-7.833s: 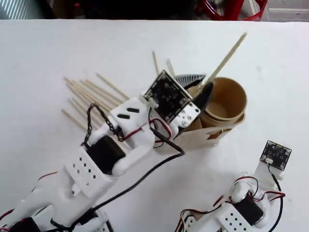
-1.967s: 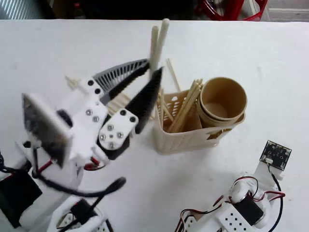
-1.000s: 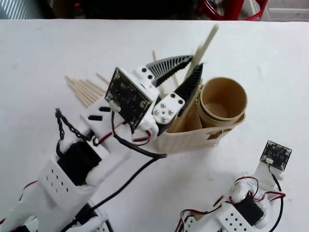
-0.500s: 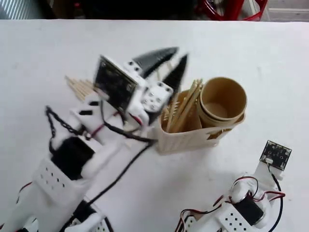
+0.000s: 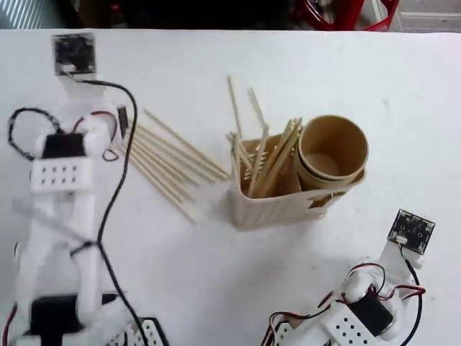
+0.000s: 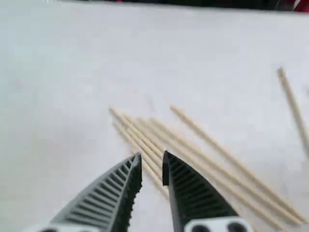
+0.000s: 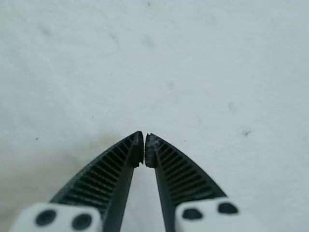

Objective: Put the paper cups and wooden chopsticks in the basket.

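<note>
A cream slatted basket stands mid-table and holds stacked brown paper cups and a bundle of wooden chopsticks. Several loose chopsticks lie fanned on the table to its left, and two more lie just behind it. The left arm stands at the far left, away from the basket. Its gripper hovers slightly open over the far ends of the loose chopsticks, holding nothing. The right gripper is shut and empty above bare table.
The right arm sits folded at the front right, its wrist camera board just right of the basket. White tabletop stretches in front of the basket. Red chair legs stand beyond the far edge.
The left arm carried a chopstick over the basket, dropped it in among the others, then swung back to the far left. The right arm stayed still.
</note>
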`<state>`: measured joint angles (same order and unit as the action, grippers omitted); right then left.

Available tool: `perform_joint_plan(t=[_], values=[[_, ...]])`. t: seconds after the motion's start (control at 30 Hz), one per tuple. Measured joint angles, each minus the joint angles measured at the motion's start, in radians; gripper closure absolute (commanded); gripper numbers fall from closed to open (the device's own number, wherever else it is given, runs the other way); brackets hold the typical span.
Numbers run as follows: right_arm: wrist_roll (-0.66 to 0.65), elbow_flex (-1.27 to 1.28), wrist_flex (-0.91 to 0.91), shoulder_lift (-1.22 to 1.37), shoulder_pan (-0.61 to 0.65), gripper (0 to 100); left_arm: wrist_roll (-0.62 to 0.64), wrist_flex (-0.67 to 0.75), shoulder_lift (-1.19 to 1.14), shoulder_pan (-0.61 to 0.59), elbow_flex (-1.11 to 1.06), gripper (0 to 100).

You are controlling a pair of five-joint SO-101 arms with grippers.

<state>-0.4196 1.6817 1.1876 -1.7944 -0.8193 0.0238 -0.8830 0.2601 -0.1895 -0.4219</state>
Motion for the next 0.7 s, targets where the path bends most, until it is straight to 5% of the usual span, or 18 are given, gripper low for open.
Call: perform_joint_plan(t=[0.33,0.5,0.7], values=[[0.0,0.0,0.0,0.0,0.0,97.9,0.186,-0.066,-0.47,-0.005,0.101,80],[0.0,0.0,0.0,0.0,0.0,97.9,0.334,-0.069,-0.569,-0.005,0.163,80],[0.0,0.0,0.0,0.0,0.0,97.9,0.364,-0.069,-0.605,-0.005,0.192,80]])
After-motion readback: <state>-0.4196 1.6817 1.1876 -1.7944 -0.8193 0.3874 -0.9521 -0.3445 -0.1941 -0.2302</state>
